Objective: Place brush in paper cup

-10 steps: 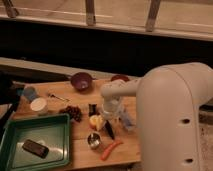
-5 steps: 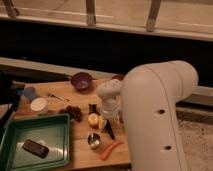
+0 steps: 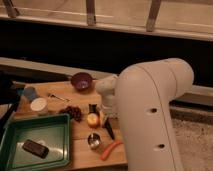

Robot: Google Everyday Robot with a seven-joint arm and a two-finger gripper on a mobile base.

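Observation:
The brush (image 3: 109, 130) is a thin black stick lying slanted on the wooden board (image 3: 80, 137), just right of a yellowish round fruit (image 3: 93, 120). Far off at the board's left stands the white paper cup (image 3: 38, 105), upright. My gripper (image 3: 98, 112) hangs from the big white arm (image 3: 150, 115), low over the fruit and the brush's upper end. Its fingers (image 3: 92, 107) stand apart, so it is open and holds nothing. The arm hides the board's right part.
A purple bowl (image 3: 81, 81) sits at the back, a blue cup (image 3: 29, 93) and a small fork (image 3: 57, 96) to the left. Dark grapes (image 3: 75, 113), a metal cup (image 3: 93, 141) and an orange carrot (image 3: 111, 149) lie nearby. A green tray (image 3: 50, 127) holds a dark block (image 3: 35, 148).
The white arm has moved only slightly. The gripper stays over the fruit and brush. The fruit has shifted a little to the left.

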